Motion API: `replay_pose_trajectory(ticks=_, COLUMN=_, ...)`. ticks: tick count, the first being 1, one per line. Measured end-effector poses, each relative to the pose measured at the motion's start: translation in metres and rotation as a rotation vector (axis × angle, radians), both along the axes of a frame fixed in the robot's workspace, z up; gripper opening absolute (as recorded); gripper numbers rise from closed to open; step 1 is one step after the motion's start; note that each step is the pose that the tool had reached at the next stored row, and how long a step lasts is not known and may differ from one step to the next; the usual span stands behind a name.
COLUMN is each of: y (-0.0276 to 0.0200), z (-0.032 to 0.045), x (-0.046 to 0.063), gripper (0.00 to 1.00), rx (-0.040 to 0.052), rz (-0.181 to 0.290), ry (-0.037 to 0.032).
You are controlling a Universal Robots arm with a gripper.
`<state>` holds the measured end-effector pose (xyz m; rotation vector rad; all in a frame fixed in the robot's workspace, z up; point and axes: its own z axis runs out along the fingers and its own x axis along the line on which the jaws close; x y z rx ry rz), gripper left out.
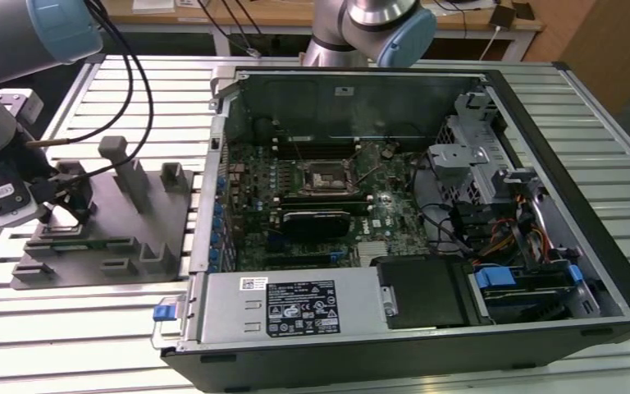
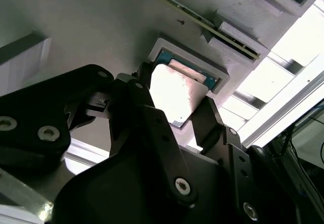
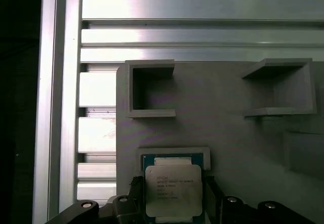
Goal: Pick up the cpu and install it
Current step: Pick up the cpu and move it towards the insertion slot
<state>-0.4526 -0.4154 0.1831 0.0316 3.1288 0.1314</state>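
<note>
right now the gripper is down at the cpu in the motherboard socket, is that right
Not quite: the gripper is down at the cpu, but the cpu lies in a recess of the grey tray, not in the motherboard socket. The first wrist view shows it.

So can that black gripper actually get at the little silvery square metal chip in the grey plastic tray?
Probably yes. The black gripper sits right at the silvery square chip, which lies in a recess of the grey tray with nothing covering it.

Print lines on cpu (image 3: 173, 189) & PSU label (image 1: 301, 307) too small to read.
</note>
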Motion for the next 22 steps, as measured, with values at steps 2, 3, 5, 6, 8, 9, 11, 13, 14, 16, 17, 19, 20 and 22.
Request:
replay_pose_trajectory(ticks=2, y=0.0, z=0.0, x=0.0, gripper=0.59, rx=0.0, rz=0.0, ry=0.0)
replay_pose_trajectory(ticks=3, y=0.0, z=0.0, x=0.0, gripper=0.57, rx=-0.0001, rz=0.0, ry=0.0001)
replay_pose_trajectory(ticks=5, y=0.0, z=0.0, x=0.0, gripper=0.54, rx=-0.0001, rz=0.0, ry=0.0001)
replay_pose_trajectory(ticks=6, y=0.0, z=0.0, x=0.0, gripper=0.54, rx=0.0, rz=0.0, ry=0.0001)
replay_pose_trajectory(ticks=8, y=0.0, z=-0.0001, x=0.0, gripper=0.54, rx=0.0, rz=0.0, ry=0.0)
replay_pose_trajectory(ticks=9, y=0.0, z=-0.0001, x=0.0, gripper=0.54, rx=0.0, rz=0.0, ry=0.0)
replay_pose_trajectory(ticks=11, y=0.0, z=0.0, x=0.0, gripper=0.54, rx=0.0, rz=0.0, ry=0.0)
replay_pose_trajectory(ticks=13, y=0.0, z=0.0015, x=0.0, gripper=0.54, rx=0.0003, rz=0.0, ry=-0.0004)
replay_pose_trajectory(ticks=14, y=0.0, z=0.003, x=0.0, gripper=0.54, rx=0.0001, rz=0.0, ry=-0.0001)
replay_pose_trajectory(ticks=16, y=0.0, z=0.0065, x=0.0, gripper=0.54, rx=0.0, rz=0.0, ry=-0.0001)
replay_pose_trajectory(ticks=17, y=0.0, z=0.0106, x=0.0, gripper=0.54, rx=0.0, rz=0.0, ry=0.0)
replay_pose_trajectory(ticks=19, y=0.0, z=0.0143, x=0.0, gripper=0.54, rx=0.0, rz=0.0, ry=0.0)
replay_pose_trajectory(ticks=20, y=0.0, z=0.016, x=0.0, gripper=0.54, rx=0.0, rz=0.0, ry=-0.0001)
replay_pose_trajectory(ticks=22, y=0.0, z=0.0193, x=0.0, gripper=0.54, rx=0.0, rz=0.0, ry=-0.0004)
